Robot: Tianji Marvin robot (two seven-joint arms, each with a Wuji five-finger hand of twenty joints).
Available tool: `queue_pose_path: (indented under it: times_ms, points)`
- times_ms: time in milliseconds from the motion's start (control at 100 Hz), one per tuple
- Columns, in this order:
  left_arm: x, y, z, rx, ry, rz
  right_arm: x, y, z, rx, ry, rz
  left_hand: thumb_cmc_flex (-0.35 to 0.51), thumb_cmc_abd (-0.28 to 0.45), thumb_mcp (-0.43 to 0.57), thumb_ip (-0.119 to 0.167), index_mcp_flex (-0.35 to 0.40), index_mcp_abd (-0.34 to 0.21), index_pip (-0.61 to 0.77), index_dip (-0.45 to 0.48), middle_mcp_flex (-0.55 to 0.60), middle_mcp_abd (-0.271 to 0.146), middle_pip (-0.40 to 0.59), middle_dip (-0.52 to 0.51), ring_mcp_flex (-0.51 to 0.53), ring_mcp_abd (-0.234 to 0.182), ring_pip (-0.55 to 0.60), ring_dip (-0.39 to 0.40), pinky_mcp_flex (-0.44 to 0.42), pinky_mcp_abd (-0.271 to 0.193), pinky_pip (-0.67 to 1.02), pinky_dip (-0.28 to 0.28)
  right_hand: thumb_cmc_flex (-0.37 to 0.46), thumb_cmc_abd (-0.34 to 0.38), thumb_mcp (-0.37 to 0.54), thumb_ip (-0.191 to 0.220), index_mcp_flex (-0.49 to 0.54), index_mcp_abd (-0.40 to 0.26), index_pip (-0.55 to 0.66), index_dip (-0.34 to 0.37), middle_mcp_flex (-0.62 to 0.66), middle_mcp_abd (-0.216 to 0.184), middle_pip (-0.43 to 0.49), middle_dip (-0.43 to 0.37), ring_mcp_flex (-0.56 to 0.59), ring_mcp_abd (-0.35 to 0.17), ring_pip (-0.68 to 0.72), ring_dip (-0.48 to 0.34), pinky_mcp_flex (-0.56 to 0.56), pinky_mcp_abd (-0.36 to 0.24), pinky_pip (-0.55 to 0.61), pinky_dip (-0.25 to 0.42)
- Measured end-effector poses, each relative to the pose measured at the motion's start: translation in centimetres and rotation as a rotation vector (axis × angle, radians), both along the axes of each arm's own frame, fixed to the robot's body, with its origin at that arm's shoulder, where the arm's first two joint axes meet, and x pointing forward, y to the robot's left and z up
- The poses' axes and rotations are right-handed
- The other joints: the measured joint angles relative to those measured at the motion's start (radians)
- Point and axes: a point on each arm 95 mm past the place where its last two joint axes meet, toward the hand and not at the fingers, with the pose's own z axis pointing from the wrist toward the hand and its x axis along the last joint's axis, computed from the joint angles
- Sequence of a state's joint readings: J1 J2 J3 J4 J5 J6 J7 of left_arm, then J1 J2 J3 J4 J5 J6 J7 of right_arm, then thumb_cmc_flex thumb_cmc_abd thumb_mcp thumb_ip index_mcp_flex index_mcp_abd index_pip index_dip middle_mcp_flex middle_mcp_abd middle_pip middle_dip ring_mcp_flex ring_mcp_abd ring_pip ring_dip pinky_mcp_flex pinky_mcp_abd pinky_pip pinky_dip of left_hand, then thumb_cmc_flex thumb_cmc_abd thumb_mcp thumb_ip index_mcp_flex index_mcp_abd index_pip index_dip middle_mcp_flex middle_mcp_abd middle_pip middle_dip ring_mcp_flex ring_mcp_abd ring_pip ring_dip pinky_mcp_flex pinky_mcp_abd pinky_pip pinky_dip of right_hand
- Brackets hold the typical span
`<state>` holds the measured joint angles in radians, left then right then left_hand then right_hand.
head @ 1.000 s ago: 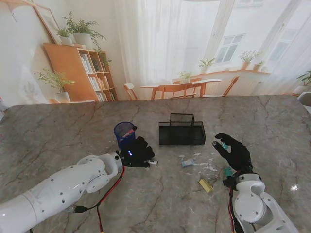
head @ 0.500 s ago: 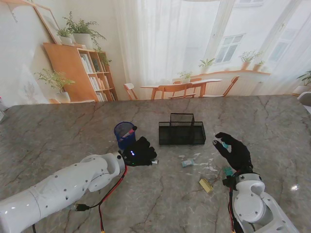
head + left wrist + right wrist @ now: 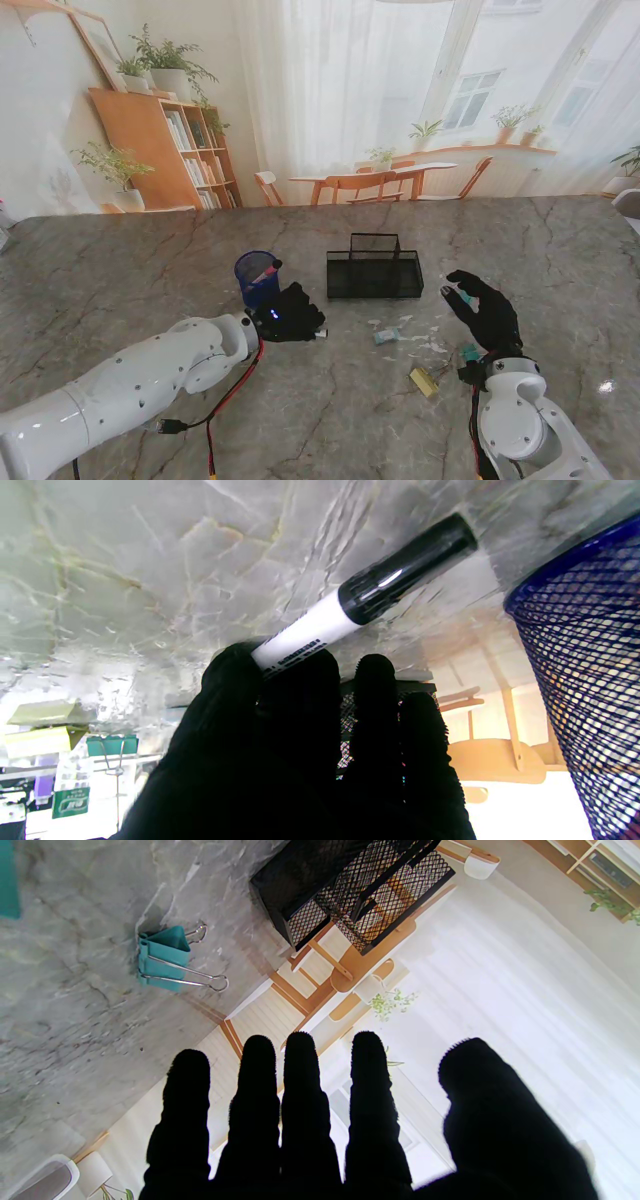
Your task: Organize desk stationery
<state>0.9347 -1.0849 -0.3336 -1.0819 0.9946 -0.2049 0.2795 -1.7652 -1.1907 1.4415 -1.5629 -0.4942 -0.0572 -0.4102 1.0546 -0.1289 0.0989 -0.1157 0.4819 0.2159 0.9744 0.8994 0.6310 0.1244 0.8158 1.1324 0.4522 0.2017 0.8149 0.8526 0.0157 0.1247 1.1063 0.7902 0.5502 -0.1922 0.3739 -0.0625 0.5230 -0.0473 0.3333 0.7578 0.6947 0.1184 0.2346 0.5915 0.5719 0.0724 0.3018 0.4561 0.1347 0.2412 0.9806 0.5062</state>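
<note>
My left hand (image 3: 290, 312) lies on the table just in front of the blue mesh pen cup (image 3: 258, 276), its fingers curled over a white marker with a black cap (image 3: 350, 610). The marker's white back end (image 3: 318, 333) pokes out at the hand's right side. In the left wrist view the left hand (image 3: 300, 760) grips the white barrel, and the cup (image 3: 590, 680) stands close beside it. My right hand (image 3: 482, 312) hovers open, fingers spread, to the right of the black mesh organizer (image 3: 374, 270). The right hand (image 3: 310, 1130) holds nothing.
A teal binder clip (image 3: 162, 957) lies on the marble near the organizer (image 3: 345, 885). Small items are scattered between my hands: a pale blue piece (image 3: 385, 336), a yellow piece (image 3: 424, 381), another teal clip (image 3: 468, 352). A red and black cable (image 3: 225, 400) trails from my left wrist.
My left hand has edged slightly to the right while staying over the marker. The right hand has barely shifted.
</note>
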Motion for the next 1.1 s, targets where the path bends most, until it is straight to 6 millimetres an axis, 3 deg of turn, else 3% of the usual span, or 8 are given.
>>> queue_pose_path:
  times_ms: [120, 250, 600, 1100]
  points:
    - [-0.2, 0.2, -0.2, -0.025, 0.014, 0.008, 0.0, 0.0, 0.1, 0.003, -0.002, -0.002, -0.149, -0.103, 0.285, 0.000, 0.010, 0.000, 0.019, -0.002, 0.027, -0.001, -0.011, 0.009, 0.015, -0.020, -0.027, -0.022, 0.039, -0.015, -0.019, 0.000, 0.000, 0.000, 0.000, 0.000, 0.000, 0.000, 0.000, 0.000, 0.000, 0.000, 0.000, 0.000, 0.000, 0.000, 0.000, 0.000, 0.000, 0.000, 0.000, 0.000]
    - [-0.6, 0.3, -0.4, -0.052, 0.025, 0.004, -0.1, 0.0, 0.2, 0.012, -0.007, -0.007, -0.198, -0.148, 0.385, 0.000, 0.011, -0.003, 0.038, -0.002, 0.029, -0.006, -0.008, 0.010, 0.026, -0.032, -0.041, -0.032, 0.050, -0.023, -0.026, 0.000, 0.000, 0.013, -0.009, 0.000, 0.000, 0.000, 0.000, 0.000, 0.004, 0.000, 0.000, 0.000, 0.000, 0.000, 0.000, 0.000, 0.000, 0.000, 0.000, 0.000]
    - [-1.6, 1.1, -0.6, -0.159, 0.058, 0.026, -0.3, -0.1, 0.4, 0.035, -0.025, -0.030, -0.234, -0.253, 0.427, -0.004, -0.019, -0.067, 0.160, 0.072, 0.028, -0.070, 0.034, 0.015, 0.025, -0.039, -0.072, -0.032, 0.051, -0.026, -0.069, 0.000, 0.000, 0.014, -0.009, 0.000, 0.011, 0.001, 0.001, 0.000, 0.011, 0.003, 0.000, 0.000, 0.000, 0.006, 0.000, 0.002, 0.000, 0.000, 0.000, 0.000]
    - [-3.1, 1.3, 2.2, -0.407, 0.048, 0.125, -0.4, -0.1, 0.5, 0.036, -0.035, -0.038, -0.244, -0.255, 0.457, -0.004, -0.030, -0.075, 0.170, 0.087, 0.019, -0.081, 0.048, 0.016, 0.025, -0.045, -0.079, -0.018, 0.051, -0.027, -0.085, 0.000, 0.000, 0.026, -0.017, 0.000, 0.011, 0.002, 0.009, 0.000, 0.011, 0.005, 0.000, 0.000, 0.000, 0.010, 0.000, 0.004, 0.000, 0.001, 0.000, 0.001]
